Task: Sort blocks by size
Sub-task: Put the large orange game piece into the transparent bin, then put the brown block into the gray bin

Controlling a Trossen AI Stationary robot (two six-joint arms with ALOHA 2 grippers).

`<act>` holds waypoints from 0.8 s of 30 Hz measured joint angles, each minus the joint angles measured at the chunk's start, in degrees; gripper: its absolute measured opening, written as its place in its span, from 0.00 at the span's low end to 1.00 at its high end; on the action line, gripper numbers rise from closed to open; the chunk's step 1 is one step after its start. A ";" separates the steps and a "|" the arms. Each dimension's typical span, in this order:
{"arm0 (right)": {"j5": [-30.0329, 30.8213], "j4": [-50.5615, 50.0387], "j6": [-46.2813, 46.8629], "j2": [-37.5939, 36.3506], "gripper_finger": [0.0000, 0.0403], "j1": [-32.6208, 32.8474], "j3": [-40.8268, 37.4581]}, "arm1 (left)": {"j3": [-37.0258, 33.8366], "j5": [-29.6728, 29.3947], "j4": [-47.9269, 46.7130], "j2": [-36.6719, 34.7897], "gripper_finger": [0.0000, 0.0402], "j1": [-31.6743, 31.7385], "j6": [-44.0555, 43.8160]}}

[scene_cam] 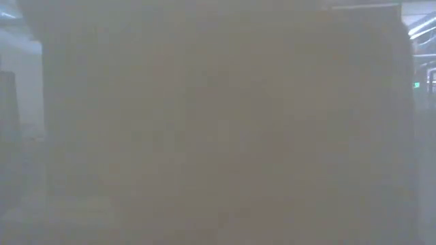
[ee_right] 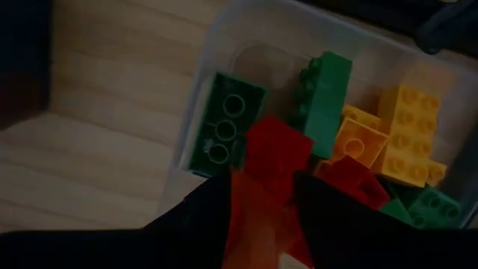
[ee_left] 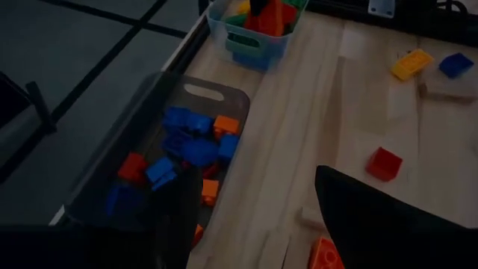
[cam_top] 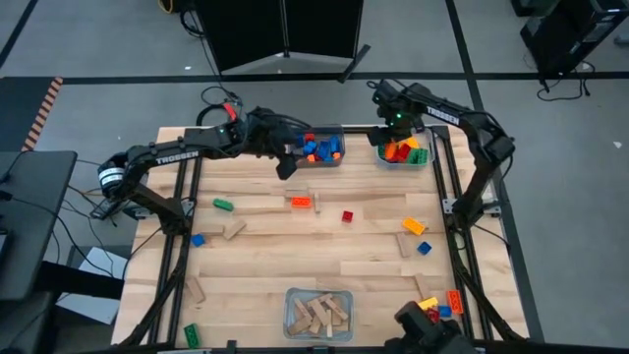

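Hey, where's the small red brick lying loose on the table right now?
In the high view the small red brick lies on the table near the middle, right of the orange brick, below the far bin of small bricks.

1. You have a light wooden table (cam_top: 295,256) under everything.
2. Three clear plastic bins sit on it: two at the far edge, one mid-table (cam_top: 338,160) and one toward the right (cam_top: 379,155), and a third at the near edge (cam_top: 288,317).
3. Grey floor (cam_top: 98,49) surrounds the table.

Right end effector (cam_top: 397,141) hovers over bin (cam_top: 428,157) of blocks (cam_top: 401,150).
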 joint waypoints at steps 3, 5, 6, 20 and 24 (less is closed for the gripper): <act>0.07 0.12 0.00 -0.12 0.42 0.00 0.24 | 0.00 -0.01 -0.89 0.00 0.66 0.00 -0.02; 0.53 0.15 0.04 -1.13 0.44 -0.07 0.24 | 0.00 -0.01 -1.12 0.00 0.66 0.00 -0.04; 0.76 0.16 0.06 -1.82 0.45 -0.15 0.24 | 0.00 -0.01 -1.09 0.00 0.66 0.00 -0.04; 2.76 -9.29 10.71 -20.09 0.47 8.26 0.30 | 0.00 0.02 -1.31 0.00 0.66 -0.30 -1.84; 8.29 -14.64 17.40 -26.29 0.46 17.53 0.30 | 0.00 1.15 -2.07 0.00 0.66 -1.29 -4.10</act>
